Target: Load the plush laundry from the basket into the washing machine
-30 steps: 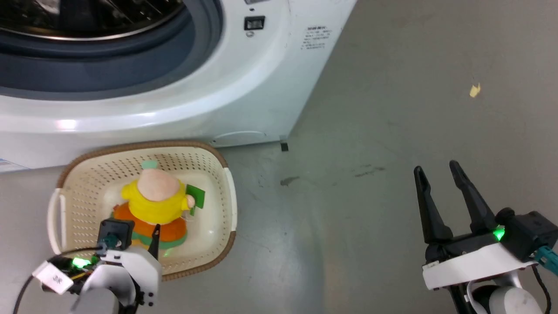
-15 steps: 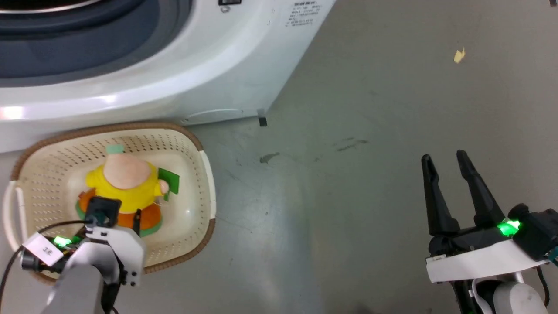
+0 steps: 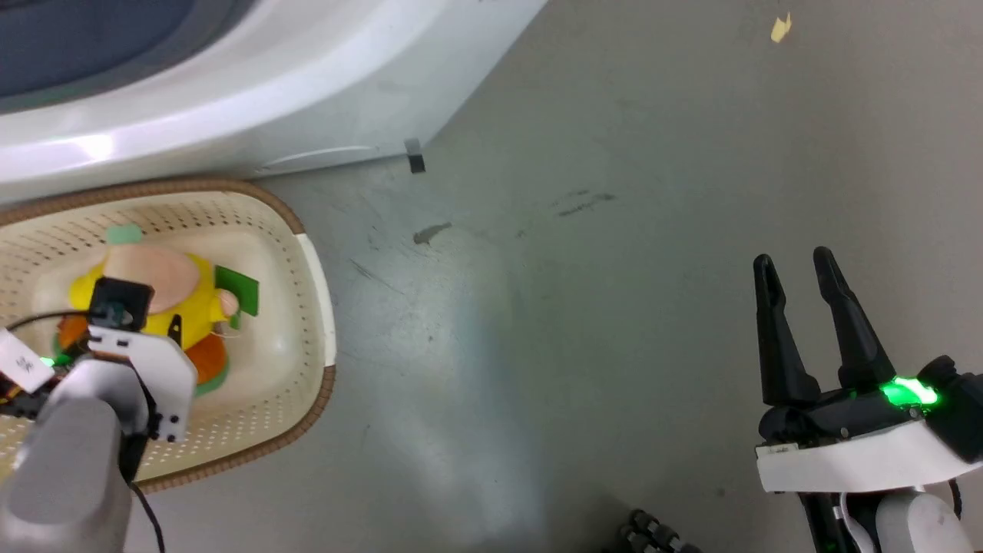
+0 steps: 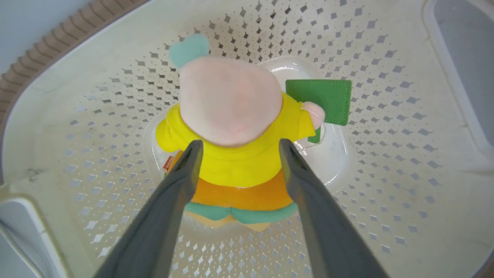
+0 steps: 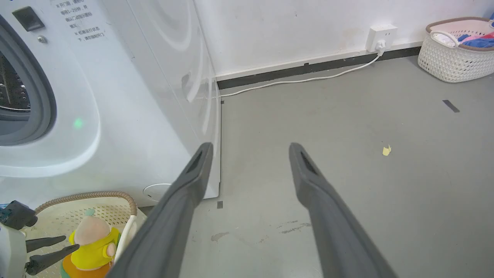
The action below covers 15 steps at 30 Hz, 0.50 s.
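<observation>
FLOOR BY THE WASHER: My left claw (image 4: 240,143), fingers spread, straddles the yellow shirt of the plush laundry (image 4: 231,100), which lies flat in the basket (image 4: 386,173) at the foot of the washing machine (image 5: 115,96). Within the past second the claw has advanced from skirt hem to torso, so a grasp looks close, though nothing is pinched yet. My right claw (image 3: 792,257) waits spread and empty, well apart. The left wrist view makes the straddle plain where my own wrist blocks the head view. The right wrist view takes in the grey-gasketed porthole (image 5: 23,96).
</observation>
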Motion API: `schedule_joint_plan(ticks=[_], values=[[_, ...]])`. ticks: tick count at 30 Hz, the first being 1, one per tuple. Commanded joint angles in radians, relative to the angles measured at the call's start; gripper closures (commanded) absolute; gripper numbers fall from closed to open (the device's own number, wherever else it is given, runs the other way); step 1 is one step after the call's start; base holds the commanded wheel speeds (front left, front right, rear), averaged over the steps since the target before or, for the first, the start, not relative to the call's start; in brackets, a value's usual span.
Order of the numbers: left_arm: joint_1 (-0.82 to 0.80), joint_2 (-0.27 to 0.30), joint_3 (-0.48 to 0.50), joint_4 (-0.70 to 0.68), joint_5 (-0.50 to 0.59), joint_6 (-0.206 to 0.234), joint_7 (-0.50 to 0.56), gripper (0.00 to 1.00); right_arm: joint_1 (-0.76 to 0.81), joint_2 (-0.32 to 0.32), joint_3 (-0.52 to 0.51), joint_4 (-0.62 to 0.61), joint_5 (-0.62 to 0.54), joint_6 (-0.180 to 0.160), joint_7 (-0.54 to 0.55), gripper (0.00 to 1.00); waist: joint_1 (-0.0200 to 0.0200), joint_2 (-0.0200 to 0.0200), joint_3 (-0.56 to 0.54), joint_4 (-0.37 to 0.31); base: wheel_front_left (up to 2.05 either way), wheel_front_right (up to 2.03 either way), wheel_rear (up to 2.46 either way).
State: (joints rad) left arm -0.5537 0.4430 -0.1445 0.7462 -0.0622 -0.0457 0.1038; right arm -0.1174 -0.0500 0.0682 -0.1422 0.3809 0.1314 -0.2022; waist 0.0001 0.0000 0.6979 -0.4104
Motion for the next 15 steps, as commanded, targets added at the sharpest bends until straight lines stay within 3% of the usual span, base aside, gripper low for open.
schedule_joint_plan(ticks=[1, 14, 15], values=[[-0.027, 0.013, -0.006, 0.019, 0.002, -0.004, 0.008, 0.0, -0.02, 0.0, 0.002, -0.009, 0.013, -0.001, -0.01, 0.0, -0.0001, 0.0, 0.018, -0.011, 0.0, 0.0, 0.0], [-0.182, 0.074, -0.054, 0.157, 0.005, 0.012, 0.118, 0.0, -0.038, 0.0, 0.009, -0.025, 0.074, -0.001, -0.038, 0.0, -0.0001, 0.0, 0.13, -0.057, 0.0, 0.0, 0.0], [-0.189, 0.078, -0.056, 0.166, 0.004, 0.017, 0.121, 0.05, -0.04, 0.0, 0.011, -0.026, 0.08, -0.001, -0.04, 0.0, -0.0001, 0.0, 0.138, -0.061, 0.0, 0.0, 0.0]])
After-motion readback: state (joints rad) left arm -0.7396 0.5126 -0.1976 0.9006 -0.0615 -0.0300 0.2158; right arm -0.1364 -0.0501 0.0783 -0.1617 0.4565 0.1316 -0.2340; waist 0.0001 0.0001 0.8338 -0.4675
